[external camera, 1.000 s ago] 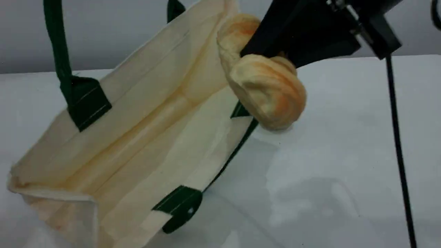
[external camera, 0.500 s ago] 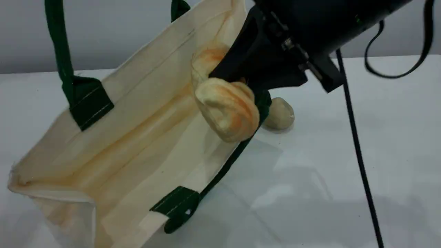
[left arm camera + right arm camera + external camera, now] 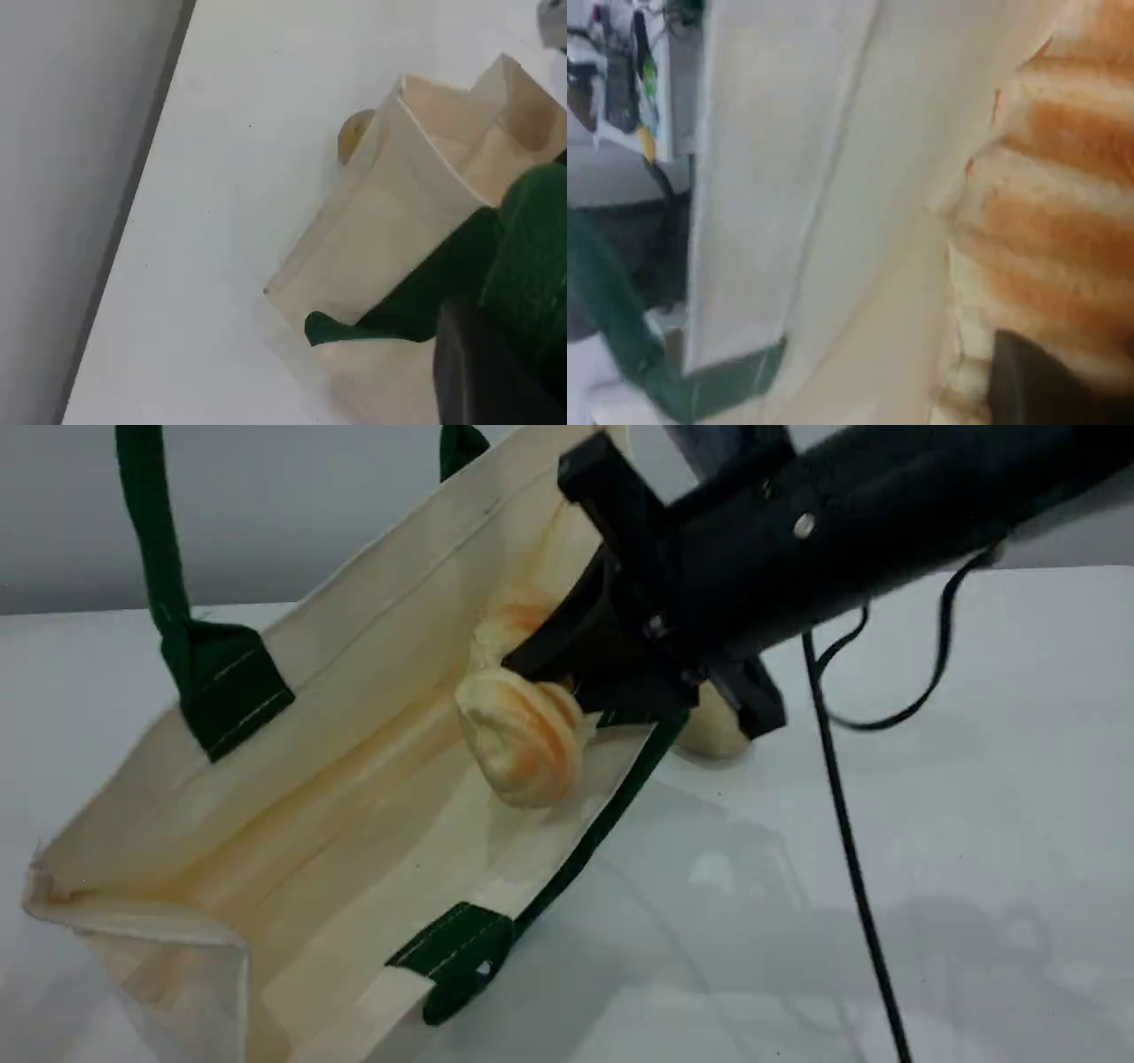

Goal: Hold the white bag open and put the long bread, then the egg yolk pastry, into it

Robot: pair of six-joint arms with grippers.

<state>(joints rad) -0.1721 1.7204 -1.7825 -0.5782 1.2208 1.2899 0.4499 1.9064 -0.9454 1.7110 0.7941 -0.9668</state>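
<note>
The white bag (image 3: 354, 779) lies tilted with its mouth wide open; one dark green handle (image 3: 146, 531) rises out of the top left. In the left wrist view my left gripper (image 3: 483, 354) is shut on that green handle (image 3: 532, 239). My right gripper (image 3: 554, 673) is shut on the long bread (image 3: 523, 735), a ridged golden-orange loaf that hangs inside the bag's mouth, just past its right rim. The right wrist view shows the long bread (image 3: 1063, 177) close against the bag's inner wall (image 3: 788, 177). The egg yolk pastry (image 3: 713, 731) sits on the table right of the bag, partly hidden by the right arm.
The bag's second green handle (image 3: 576, 859) lies slack along the near right rim. A black cable (image 3: 850, 850) hangs from the right arm (image 3: 850, 522) down across the white table (image 3: 974, 779). The left wrist view shows the pastry (image 3: 354, 137) behind the bag.
My right gripper has carried the long bread left and down, from above the bag's right rim into its mouth. The pastry came into view behind it. The bag and raised handle barely moved.
</note>
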